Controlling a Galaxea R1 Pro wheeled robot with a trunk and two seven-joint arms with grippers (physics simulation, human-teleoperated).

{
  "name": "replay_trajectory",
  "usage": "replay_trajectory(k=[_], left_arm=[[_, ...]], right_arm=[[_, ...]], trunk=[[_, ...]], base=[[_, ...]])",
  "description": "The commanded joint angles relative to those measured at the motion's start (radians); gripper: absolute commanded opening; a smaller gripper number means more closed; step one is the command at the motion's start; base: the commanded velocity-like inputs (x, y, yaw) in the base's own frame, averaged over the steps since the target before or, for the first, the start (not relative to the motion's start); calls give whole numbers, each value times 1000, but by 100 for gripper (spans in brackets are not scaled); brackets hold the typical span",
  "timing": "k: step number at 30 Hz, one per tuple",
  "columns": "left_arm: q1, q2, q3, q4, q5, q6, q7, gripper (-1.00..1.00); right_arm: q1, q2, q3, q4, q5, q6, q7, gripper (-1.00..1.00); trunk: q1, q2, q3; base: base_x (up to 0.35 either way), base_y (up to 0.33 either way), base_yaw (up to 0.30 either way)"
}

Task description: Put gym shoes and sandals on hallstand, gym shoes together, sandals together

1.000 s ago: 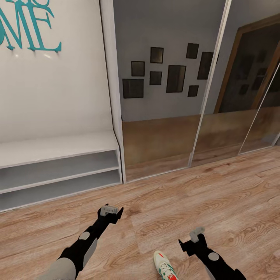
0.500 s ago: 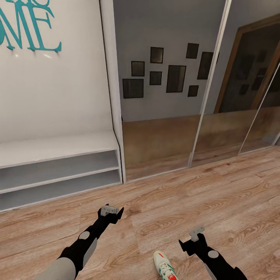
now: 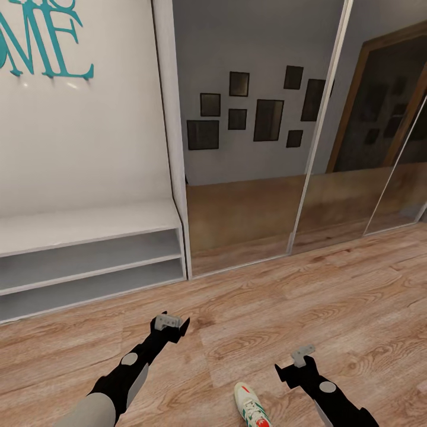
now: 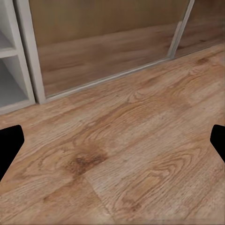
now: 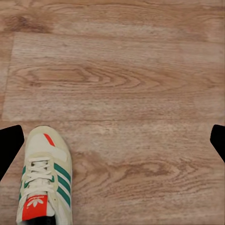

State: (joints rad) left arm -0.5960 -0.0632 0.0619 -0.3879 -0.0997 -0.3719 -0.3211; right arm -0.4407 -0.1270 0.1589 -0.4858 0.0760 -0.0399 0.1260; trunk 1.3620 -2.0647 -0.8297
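Observation:
One gym shoe [image 3: 251,409], white with green stripes and a red-orange tongue, lies on the wood-plank corridor floor [image 3: 332,296] at the bottom edge of the head view. My right gripper [image 3: 292,367] hovers just right of it, open and empty; in the right wrist view the shoe [image 5: 44,180] lies close to one finger [image 5: 9,145]. My left gripper [image 3: 174,321] is open over bare planks further left, with its fingers [image 4: 9,145] far apart. The other gym shoe and both sandals are out of view.
The hallstand, a low white bench [image 3: 89,228] with two open shelves, stands against the white wall at left, under teal lettering [image 3: 44,41]. Mirrored sliding doors [image 3: 255,178] run along the wall ahead and to the right.
The right gripper has sunk slightly toward the floor beside the shoe. The left gripper has shifted very little.

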Motion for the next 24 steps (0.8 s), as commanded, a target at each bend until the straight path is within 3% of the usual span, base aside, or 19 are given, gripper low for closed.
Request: replay_trajectory(k=[1,24], left_arm=[[-1,-1,7,1,-13,-4,-3,100],[-1,-3,6,1,-23,-2,-3,100]], right_arm=[[-1,0,0,1,8,-3,1,100],[0,6,-1,3,7,-4,1,100]], trunk=[[0,0,-1],[88,-161,-73]], base=[[0,0,0],[0,0,0]])
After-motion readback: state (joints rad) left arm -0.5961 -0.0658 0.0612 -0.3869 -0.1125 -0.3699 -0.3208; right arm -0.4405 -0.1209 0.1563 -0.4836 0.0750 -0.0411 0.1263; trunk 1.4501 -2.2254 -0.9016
